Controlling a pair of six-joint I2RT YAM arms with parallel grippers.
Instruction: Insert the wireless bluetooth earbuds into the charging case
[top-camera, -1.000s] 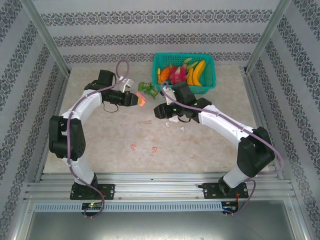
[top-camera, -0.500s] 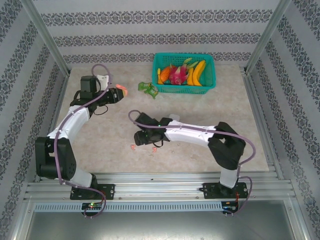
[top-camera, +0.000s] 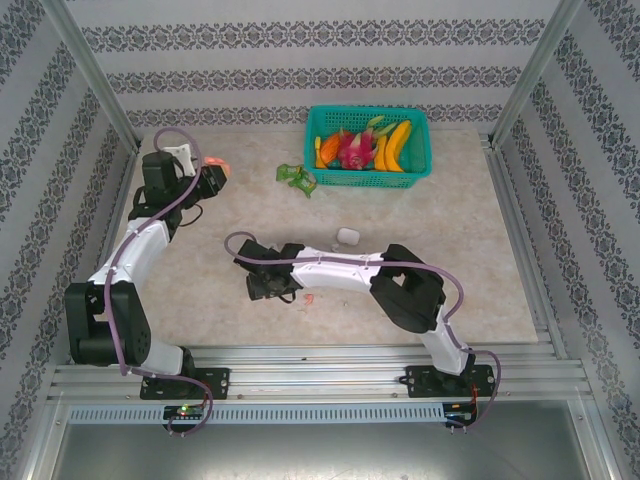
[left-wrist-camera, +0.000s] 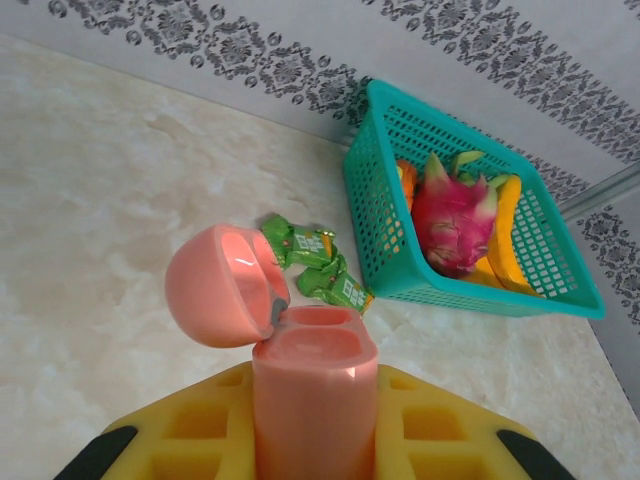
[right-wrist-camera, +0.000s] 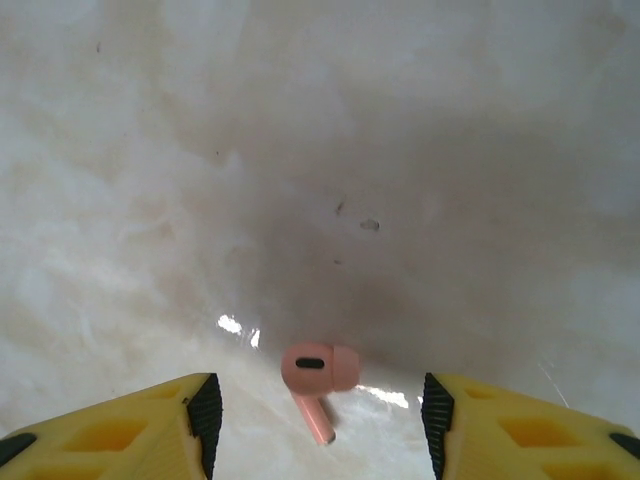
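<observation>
Nearest to us, the right gripper (right-wrist-camera: 318, 420) hangs low over the pale marbled table (right-wrist-camera: 300, 150) with its jaws parted and nothing in them. Its yellow fingers (right-wrist-camera: 110, 435) stand on either side of a salmon-pink earbud (right-wrist-camera: 316, 378). The earbud lies flat on the table in the gap, touching neither finger, with its stem pointing back toward the wrist. From above, we see this gripper near the front of the table, left of centre, and a second pink earbud (top-camera: 308, 297) lies just to its right, close beside the arm. A little farther back, a white case (top-camera: 347, 237) rests on the table just behind the right forearm. Farther still, at the left side, the left gripper (left-wrist-camera: 315, 455) is clamped on a pink charging case (left-wrist-camera: 315, 385), gripping its body with the hinged lid (left-wrist-camera: 225, 285) swung open to the left, well apart from both pink earbuds. Beyond the case lie green wrapped sweets (left-wrist-camera: 318, 270), and at the back stands a teal basket (left-wrist-camera: 375, 220) holding a dragon fruit (left-wrist-camera: 455, 220) and bananas (left-wrist-camera: 505, 225).
</observation>
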